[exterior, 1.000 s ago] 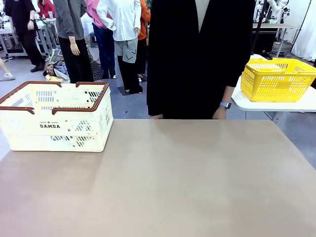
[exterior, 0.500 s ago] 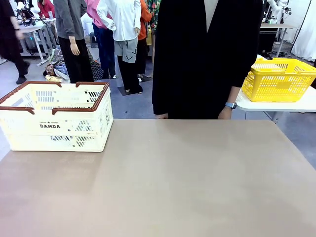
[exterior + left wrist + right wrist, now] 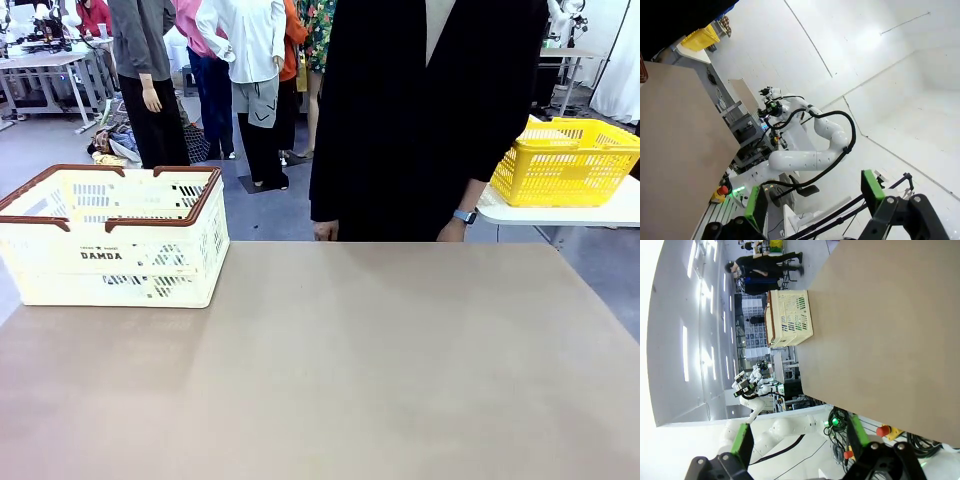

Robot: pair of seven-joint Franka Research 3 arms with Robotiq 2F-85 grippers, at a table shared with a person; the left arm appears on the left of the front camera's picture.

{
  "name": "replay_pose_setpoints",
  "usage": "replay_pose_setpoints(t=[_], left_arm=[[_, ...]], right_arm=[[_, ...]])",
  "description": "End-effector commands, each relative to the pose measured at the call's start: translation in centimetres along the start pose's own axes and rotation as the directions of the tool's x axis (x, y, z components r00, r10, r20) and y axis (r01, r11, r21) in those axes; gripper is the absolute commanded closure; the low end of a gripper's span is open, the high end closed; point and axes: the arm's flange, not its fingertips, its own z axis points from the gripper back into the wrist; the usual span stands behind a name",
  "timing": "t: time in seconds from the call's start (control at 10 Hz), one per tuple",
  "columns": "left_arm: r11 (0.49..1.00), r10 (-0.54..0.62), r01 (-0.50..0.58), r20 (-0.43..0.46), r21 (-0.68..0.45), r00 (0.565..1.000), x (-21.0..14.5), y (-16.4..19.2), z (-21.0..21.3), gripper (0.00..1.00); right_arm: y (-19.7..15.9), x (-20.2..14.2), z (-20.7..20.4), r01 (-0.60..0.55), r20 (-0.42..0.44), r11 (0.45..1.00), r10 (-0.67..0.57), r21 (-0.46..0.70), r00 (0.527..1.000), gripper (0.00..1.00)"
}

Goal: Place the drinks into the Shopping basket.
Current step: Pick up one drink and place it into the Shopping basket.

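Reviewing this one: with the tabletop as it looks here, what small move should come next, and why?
Probably hold both arms back and wait. The brown tabletop carries just the cream-white slotted basket with brown rim; the person in black stands at the far edge, hands low. The left gripper and right gripper are open, holding nothing.

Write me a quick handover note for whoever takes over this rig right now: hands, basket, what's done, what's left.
Left hand: open, nothing between its fingers, held off the table's edge.
Right hand: open, holding nothing, also back off the table.
Shopping basket: upright at the table's far left corner; nothing shows above its rim, though its floor is hidden.
A person stands at the far edge, hands low by the table.
Done: nothing, as far as shows. Left: every drink is yet to go into the basket; no cans are on the table.
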Motion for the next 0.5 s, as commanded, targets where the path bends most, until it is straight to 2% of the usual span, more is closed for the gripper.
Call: replay_pose_setpoints(t=[0.0,0.4], left_arm=[[1.000,-0.009,0.009,-0.007,-0.002,1.000,-0.40,0.18,0.06,0.00],[1.000,-0.009,0.009,-0.007,-0.002,1.000,-0.40,0.18,0.06,0.00]], right_arm=[[0.04,-0.07,0.27,-0.017,-0.013,1.000,0.017,-0.003,1.000,0.00],[0.04,-0.07,0.27,-0.017,-0.013,1.000,0.017,-0.003,1.000,0.00]])
